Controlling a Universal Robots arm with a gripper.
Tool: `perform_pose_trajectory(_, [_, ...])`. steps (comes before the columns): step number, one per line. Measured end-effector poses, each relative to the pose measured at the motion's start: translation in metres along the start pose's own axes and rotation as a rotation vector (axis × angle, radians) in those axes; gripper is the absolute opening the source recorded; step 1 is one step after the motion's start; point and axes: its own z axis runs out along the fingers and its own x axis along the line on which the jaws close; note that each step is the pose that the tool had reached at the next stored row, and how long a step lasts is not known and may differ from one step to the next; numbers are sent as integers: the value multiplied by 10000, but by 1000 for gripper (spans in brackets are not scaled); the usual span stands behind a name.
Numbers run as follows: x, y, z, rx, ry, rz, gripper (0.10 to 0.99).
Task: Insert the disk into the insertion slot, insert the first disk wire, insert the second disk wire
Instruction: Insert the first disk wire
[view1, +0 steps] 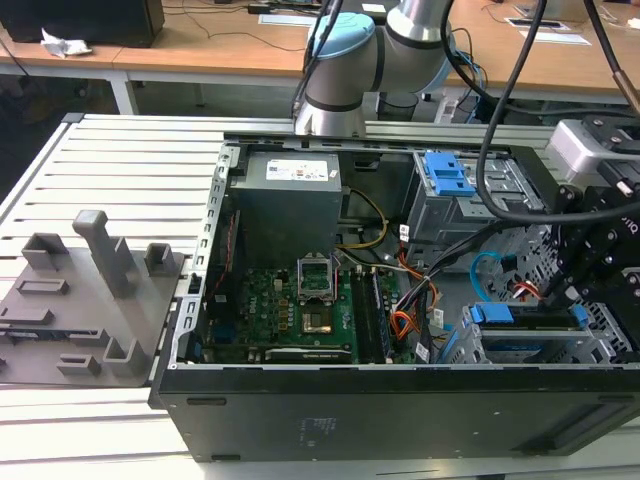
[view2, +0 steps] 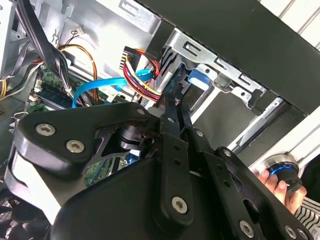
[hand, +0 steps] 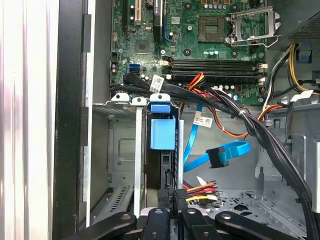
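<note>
The arm (view1: 345, 60) bends low, its claw (view2: 176, 99) pinched narrowly together.

Print: none legible | power supply sticker (view1: 300, 170): white, unreadable, well away from jaws | cable tags (hand: 202, 121): white, marks too small, beyond the jaws' tips

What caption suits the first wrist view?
Gripper close to the disk sitting in the insertion slot, second disk wire looping beside it.

The disk (view1: 492, 314) sits in the insertion slot (view1: 610, 338) at the exterior view's right, the motherboard (view1: 290, 310) lying toward that view's left. The second disk wire (view1: 482, 268) loops between the slot and the drive cage (view1: 450, 195) behind.
</note>
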Motion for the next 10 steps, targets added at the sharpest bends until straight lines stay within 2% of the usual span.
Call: perform_pose_trajectory(10, [17, -23, 53, 0, 4, 0, 161])
